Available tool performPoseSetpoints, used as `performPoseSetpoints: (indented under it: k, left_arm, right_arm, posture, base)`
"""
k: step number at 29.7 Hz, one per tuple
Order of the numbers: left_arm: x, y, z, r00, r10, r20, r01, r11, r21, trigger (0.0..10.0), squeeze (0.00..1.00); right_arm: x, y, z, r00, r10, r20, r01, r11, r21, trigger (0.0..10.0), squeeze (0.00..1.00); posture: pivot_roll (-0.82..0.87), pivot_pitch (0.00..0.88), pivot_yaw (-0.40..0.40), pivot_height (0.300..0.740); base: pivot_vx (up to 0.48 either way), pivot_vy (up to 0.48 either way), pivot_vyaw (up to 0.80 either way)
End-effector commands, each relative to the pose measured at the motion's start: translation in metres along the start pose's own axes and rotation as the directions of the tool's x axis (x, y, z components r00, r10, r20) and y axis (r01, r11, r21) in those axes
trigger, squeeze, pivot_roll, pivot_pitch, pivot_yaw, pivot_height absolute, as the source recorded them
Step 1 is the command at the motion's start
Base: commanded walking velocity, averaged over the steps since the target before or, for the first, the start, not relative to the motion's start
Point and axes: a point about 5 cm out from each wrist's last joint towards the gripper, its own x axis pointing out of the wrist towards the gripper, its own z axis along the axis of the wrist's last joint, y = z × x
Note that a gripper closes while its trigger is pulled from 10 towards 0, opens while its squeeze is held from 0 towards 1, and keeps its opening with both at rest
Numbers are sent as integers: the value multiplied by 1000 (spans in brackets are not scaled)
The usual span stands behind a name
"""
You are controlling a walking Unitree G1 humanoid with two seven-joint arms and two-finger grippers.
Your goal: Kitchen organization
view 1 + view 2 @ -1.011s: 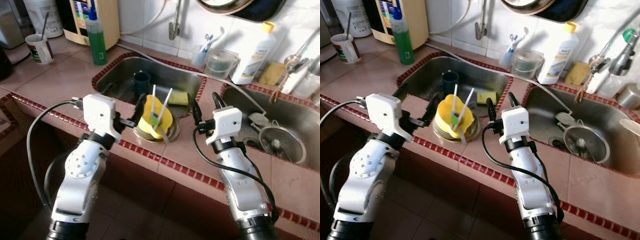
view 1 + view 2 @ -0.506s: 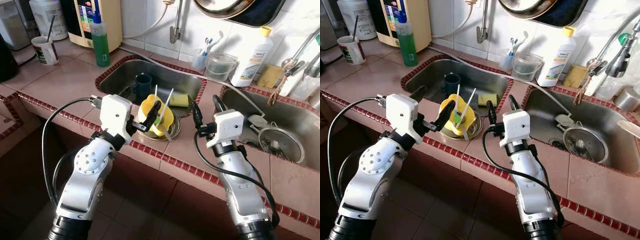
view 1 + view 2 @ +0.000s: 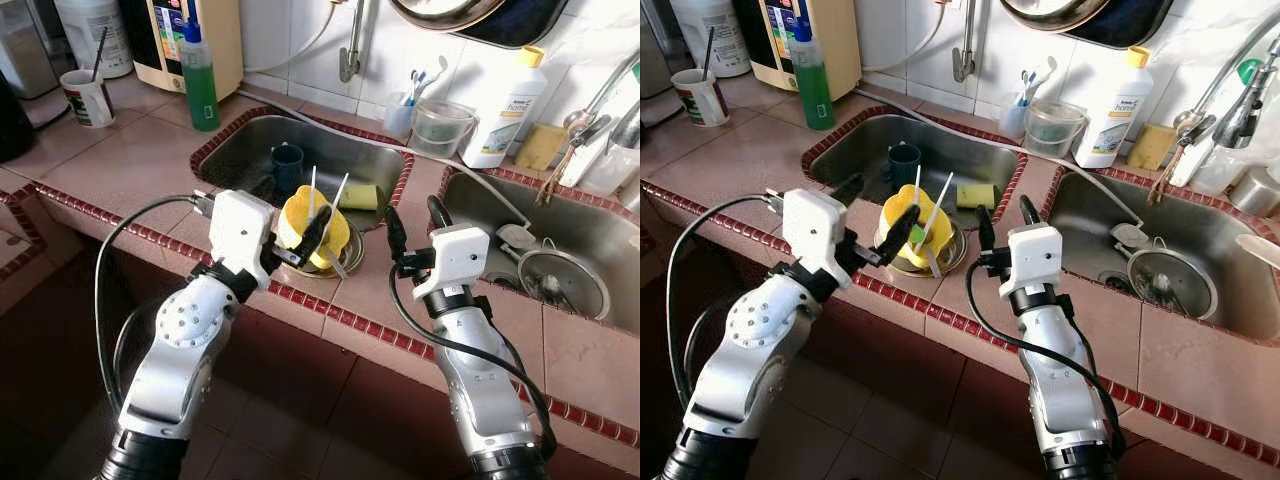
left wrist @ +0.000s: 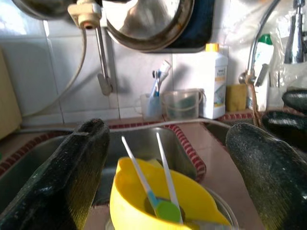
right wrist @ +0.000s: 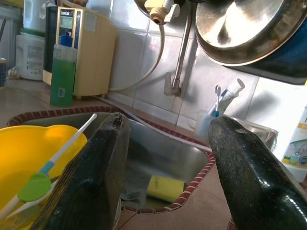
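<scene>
- Bowl, yellow plastic, sits nested in a clear glass dish on the tabletop at the near rim of the left sink; two white-handled utensils stand loose inside it
- Left gripper hovers just at the bowl's near side, jaws spread to either flank in the left wrist view; nothing is pinched yet
- Right gripper waits just beside the dish on its other side, jaws spread and empty
- Likely handling: the plastic bowl looks light, thin-walled and somewhat springy, possibly wet and slick so close to the sink; the glass dish beneath is heavier and breakable
- Best hold seems to be the bowl's rim, pinched across the wall, clear of the utensils; a lift may tip those handles out, or drag the glass dish towards the front edge of the tabletop
</scene>
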Motion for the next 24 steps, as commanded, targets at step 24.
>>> performPoseSetpoints:
  k: [24]
  left_arm:
    - [3, -5, 1, 999, -43, -7, 43, 999, -13, 10000, 0]
  right_arm:
    - [5, -6, 9, 999, -18, 27, 18, 1000, -3, 10000, 0]
  posture:
    - [-168, 73, -74, 740]
  base:
    - [122, 0, 0]
